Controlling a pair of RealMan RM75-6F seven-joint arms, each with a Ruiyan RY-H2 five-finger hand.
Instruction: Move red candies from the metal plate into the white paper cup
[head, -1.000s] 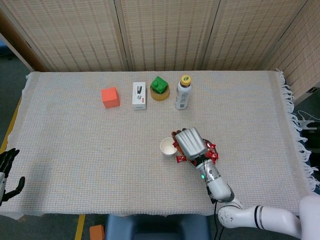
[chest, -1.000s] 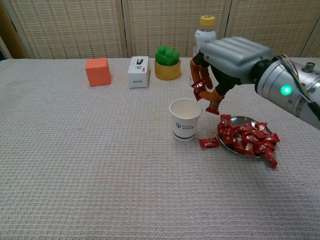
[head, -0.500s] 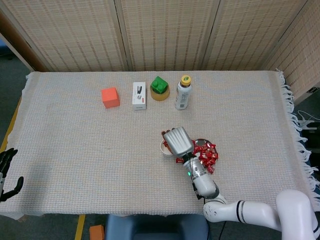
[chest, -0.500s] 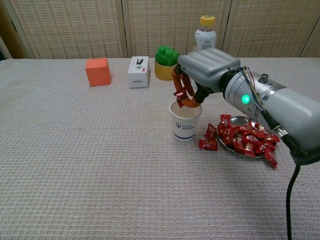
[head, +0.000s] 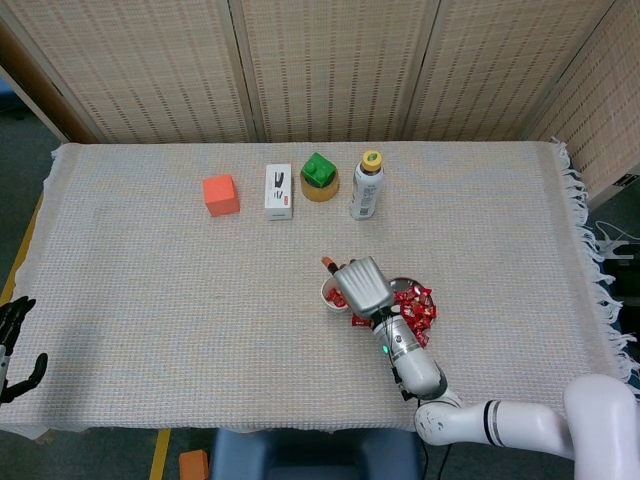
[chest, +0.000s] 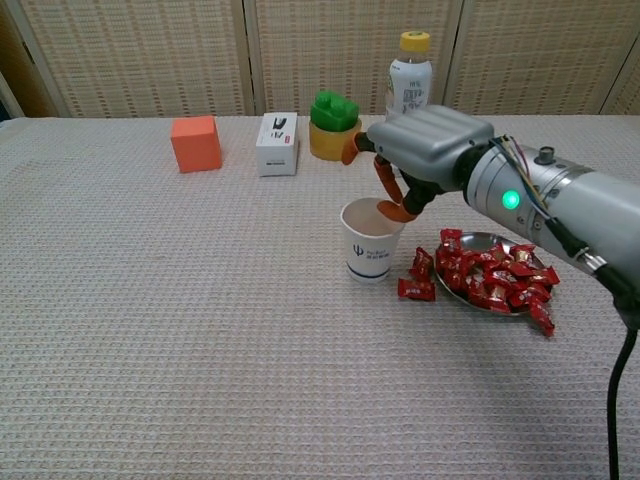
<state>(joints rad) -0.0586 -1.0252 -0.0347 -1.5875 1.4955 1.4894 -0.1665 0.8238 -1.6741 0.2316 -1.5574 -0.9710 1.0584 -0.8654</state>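
Observation:
The white paper cup (chest: 370, 245) stands upright on the cloth, just left of the metal plate (chest: 472, 238). Red candies (chest: 495, 275) are heaped on the plate, and two more (chest: 418, 285) lie on the cloth between cup and plate. My right hand (chest: 430, 145) hovers over the cup with its fingers apart, some reaching down over the rim and holding nothing. In the head view the right hand (head: 365, 285) covers part of the cup (head: 331, 297), and a bit of red shows inside it. My left hand (head: 15, 345) hangs off the table's near left edge, empty.
Along the far side stand an orange cube (chest: 196, 143), a white box (chest: 277, 143), a green block on a yellow roll (chest: 335, 125) and a yellow-capped bottle (chest: 408, 75). One candy (chest: 541, 320) hangs off the plate's near right rim.
The right hand carried a candy from above the plate leftward over the cup, then spread its fingers. The candy it pinched is no longer in its fingers. The left hand stayed put.

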